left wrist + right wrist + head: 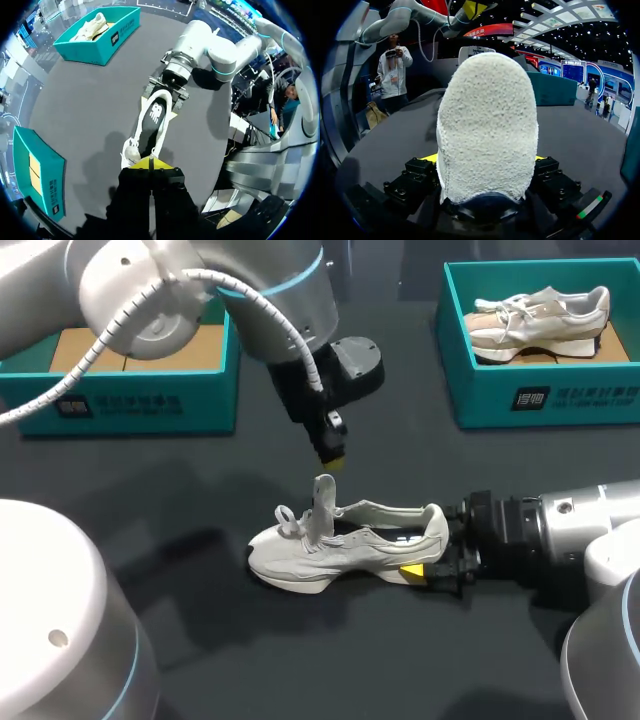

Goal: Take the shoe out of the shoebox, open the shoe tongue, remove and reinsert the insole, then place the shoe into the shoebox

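Bright overhead light, soft shadow beside the shoe (pixel 350 540) on the dark table (pixel 250 660), sheen on left arm (pixel 200 280)

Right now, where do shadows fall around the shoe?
Head view: a soft shadow on the table, left of the shoe. Left wrist view: a darker one beside its toe, near the left pincer. Right wrist view: the heel fills it, evenly lit.

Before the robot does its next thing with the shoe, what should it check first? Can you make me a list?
1. Shoe out on the table: ok.
2. Right hand squeezing the heel from both sides: ok.
3. Tongue standing up: ok.
4. Insole lying flat inside the shoe: ok.
5. Left hand gripping the tongue: no; it is shut just above it.
6. Empty shoebox ready at the left: ok.
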